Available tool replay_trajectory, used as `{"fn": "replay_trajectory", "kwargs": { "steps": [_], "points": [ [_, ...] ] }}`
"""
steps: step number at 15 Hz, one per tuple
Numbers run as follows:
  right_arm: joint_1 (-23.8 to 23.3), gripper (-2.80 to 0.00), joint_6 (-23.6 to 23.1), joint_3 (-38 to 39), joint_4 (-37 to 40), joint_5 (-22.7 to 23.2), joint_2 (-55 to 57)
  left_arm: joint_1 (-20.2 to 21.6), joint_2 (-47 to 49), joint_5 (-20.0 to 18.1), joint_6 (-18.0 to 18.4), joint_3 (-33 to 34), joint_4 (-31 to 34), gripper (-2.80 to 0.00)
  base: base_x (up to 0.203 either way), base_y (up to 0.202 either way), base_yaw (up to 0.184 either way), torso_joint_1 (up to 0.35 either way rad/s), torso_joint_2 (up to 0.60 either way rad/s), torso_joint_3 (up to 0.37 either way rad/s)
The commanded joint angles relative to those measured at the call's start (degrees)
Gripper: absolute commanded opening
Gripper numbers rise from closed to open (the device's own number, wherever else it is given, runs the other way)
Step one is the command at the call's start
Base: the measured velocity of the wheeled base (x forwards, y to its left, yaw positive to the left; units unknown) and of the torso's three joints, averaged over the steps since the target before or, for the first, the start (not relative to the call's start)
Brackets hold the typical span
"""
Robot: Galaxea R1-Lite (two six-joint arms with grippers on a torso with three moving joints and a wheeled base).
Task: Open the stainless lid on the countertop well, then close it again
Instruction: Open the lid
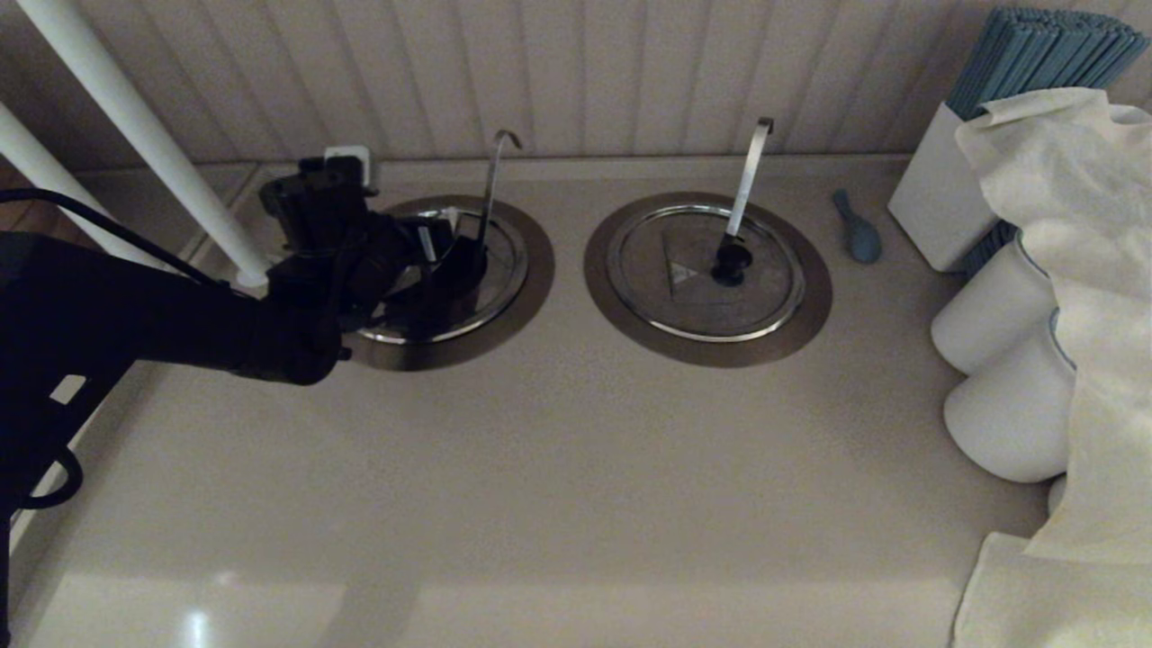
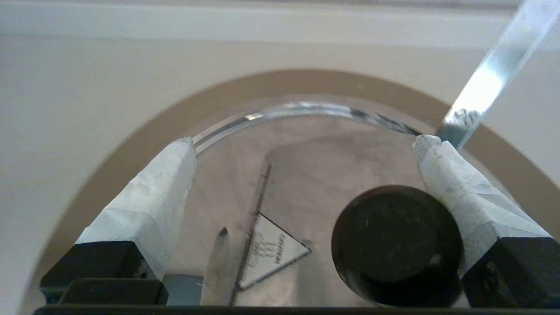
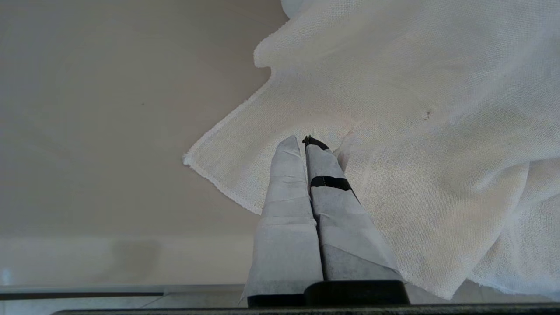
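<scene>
Jaws of left gripper released wide over lid, knob hugging one pad, off-centre; right gripper clenched empty, parked over cloth.

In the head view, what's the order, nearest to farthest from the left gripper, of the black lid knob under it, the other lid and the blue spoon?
From the left gripper, over the left well:
1. The black knob, between its open fingers on the stainless lid.
2. The other lid, on the right-hand well.
3. The blue spoon, farther right, near the white box.
</scene>
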Motion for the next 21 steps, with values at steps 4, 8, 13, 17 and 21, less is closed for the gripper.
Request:
{"fn": "replay_trajectory", "kwargs": {
  "steps": [4,8,13,17,21],
  "points": [
    [0.0,-2.80,0.0,0.0,0.0,0.0,0.1,1.2,-0.4,0.2,-0.4,-0.8,-0.1,0.00,0.000,0.000,0.000,0.000,0.00,0.000],
    [0.0,-2.80,0.0,0.0,0.0,0.0,0.1,2.6,-0.7,0.0,-0.8,-1.5,0.1,0.00,0.000,0.000,0.000,0.000,0.00,0.000],
    [0.0,-2.80,0.0,0.0,0.0,0.0,0.0,4.6,-0.5,-0.1,-1.6,-2.8,1.3,0.00,0.000,0.000,0.000,0.000,0.00,0.000],
    [0.0,-2.80,0.0,0.0,0.0,0.0,0.1,6.3,0.5,-0.2,-1.8,-3.8,1.3,0.00,0.000,0.000,0.000,0.000,0.00,0.000],
    [0.0,-2.80,0.0,0.0,0.0,0.0,0.0,8.6,0.8,-0.4,-1.8,-4.5,1.3,0.00,0.000,0.000,0.000,0.000,0.00,0.000]
  ]
}}
